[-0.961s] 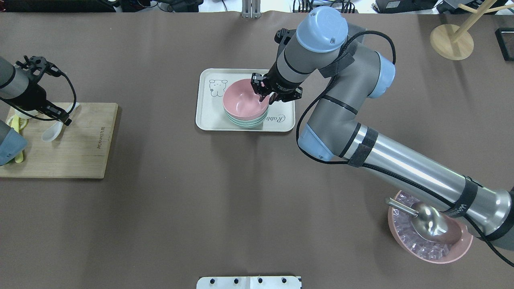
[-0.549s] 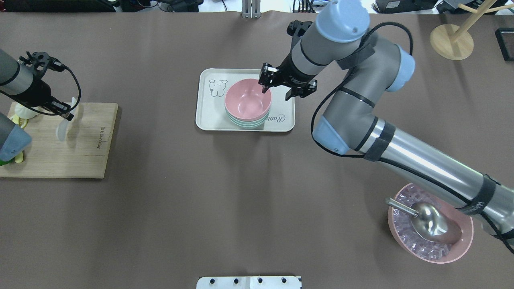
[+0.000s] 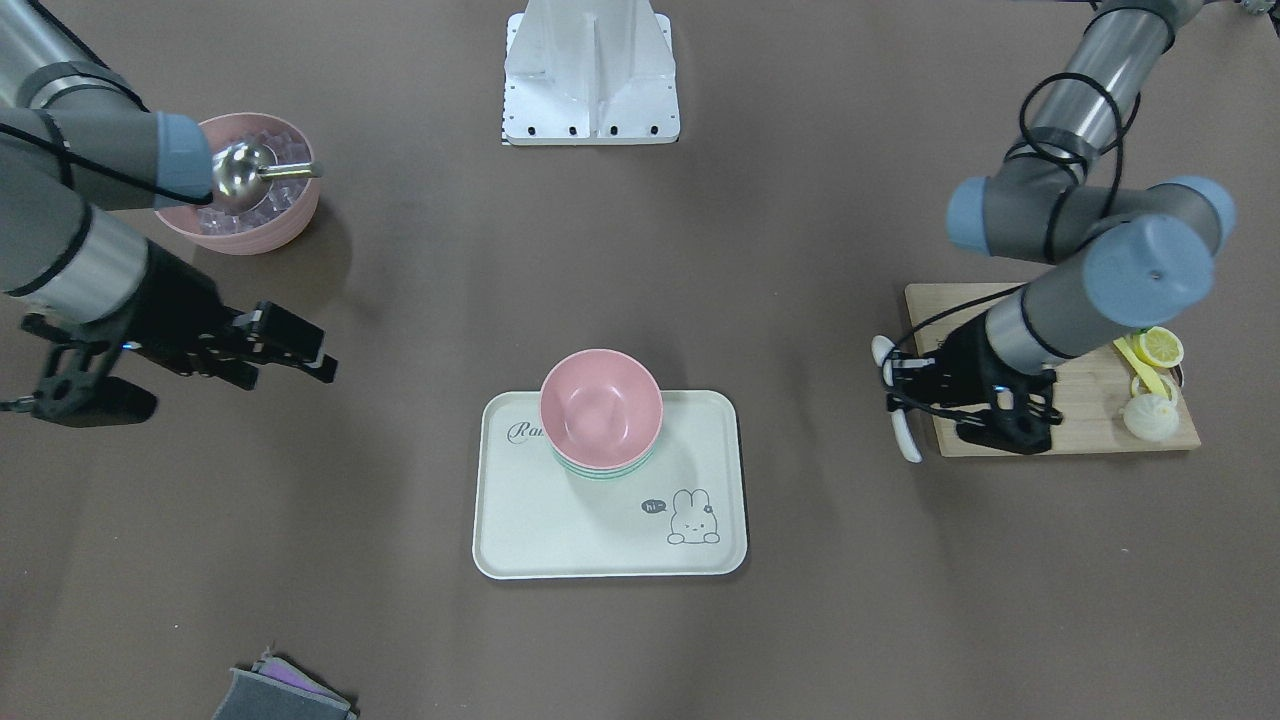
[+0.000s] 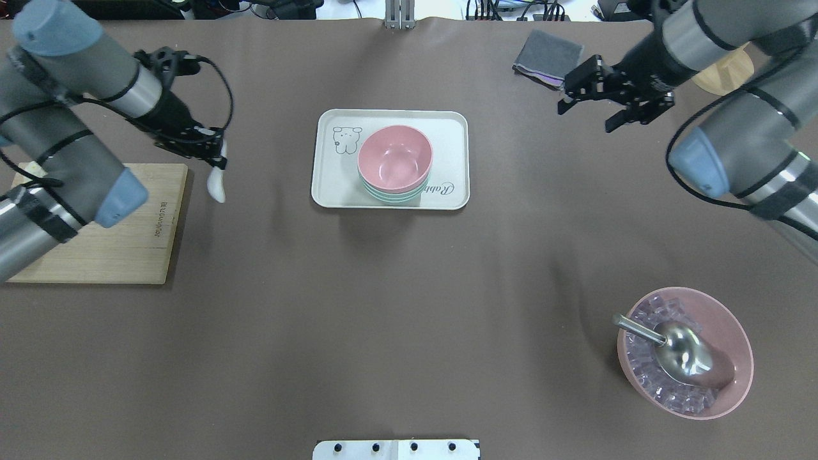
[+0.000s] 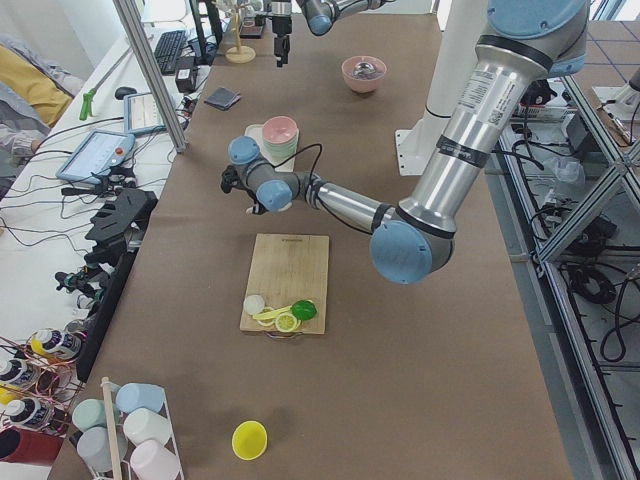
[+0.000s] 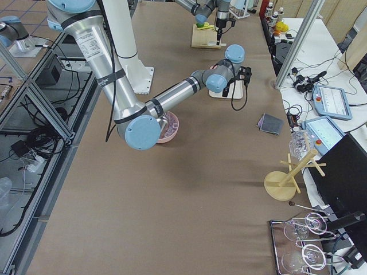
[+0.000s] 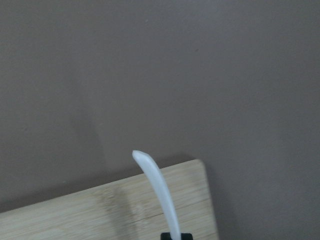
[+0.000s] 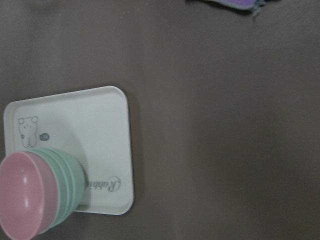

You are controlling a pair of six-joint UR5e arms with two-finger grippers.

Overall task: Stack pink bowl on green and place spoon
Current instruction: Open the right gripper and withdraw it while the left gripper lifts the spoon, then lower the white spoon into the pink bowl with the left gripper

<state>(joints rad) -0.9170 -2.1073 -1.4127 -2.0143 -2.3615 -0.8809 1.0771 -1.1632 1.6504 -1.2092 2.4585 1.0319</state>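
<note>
The pink bowl (image 4: 394,158) sits nested on the stack of green bowls (image 4: 391,195) on the white tray (image 4: 327,191); the stack also shows in the front view (image 3: 600,405) and the right wrist view (image 8: 20,197). My left gripper (image 4: 216,152) is shut on the white spoon (image 4: 217,186) and holds it in the air just past the cutting board's right edge, left of the tray. The spoon's handle shows in the left wrist view (image 7: 161,195). My right gripper (image 4: 585,115) is open and empty, raised far right of the tray.
A wooden cutting board (image 4: 96,243) with lemon pieces (image 3: 1160,347) lies at the left. A pink bowl of ice with a metal scoop (image 4: 684,351) stands near right. A grey cloth (image 4: 546,61) and a wooden stand (image 4: 716,73) are at the far right.
My right gripper has let go of the pink bowl and drawn back to the far right. My left gripper has lifted the spoon off the board and carried it toward the tray.
</note>
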